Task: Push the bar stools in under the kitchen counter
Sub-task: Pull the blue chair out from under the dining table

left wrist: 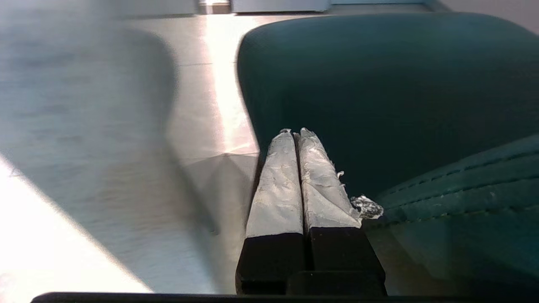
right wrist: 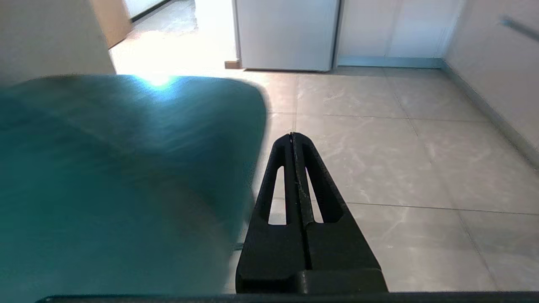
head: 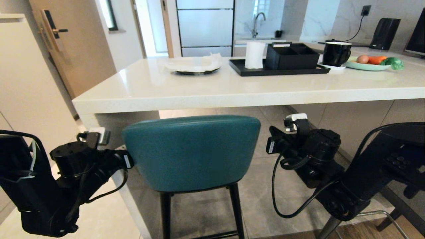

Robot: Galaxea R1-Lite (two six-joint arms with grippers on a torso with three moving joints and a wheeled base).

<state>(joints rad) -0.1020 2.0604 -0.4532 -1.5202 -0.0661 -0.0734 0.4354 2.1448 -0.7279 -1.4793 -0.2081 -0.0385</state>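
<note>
Two claws flank the teal bar stool point(head: 191, 151), which stands at the edge of the kitchen desk point(head: 212, 91), its curved back just below the off-white slab. At the stool's left edge, the left claw point(left wrist: 293, 132) is closed, its taped fingers point(left wrist: 276, 185) pressed together and empty, tips against the teal backrest beside the seat. On the desk sit a white plate point(head: 194, 65), a black tray point(head: 279, 69) with a paper roll point(head: 254, 54), a black mug point(head: 336, 53) and a dish of vegetables point(head: 372, 63). Right of the stool, the right claw point(right wrist: 293, 136) is closed on nothing, just beside the backrest over the tiled floor point(right wrist: 400, 147).
</note>
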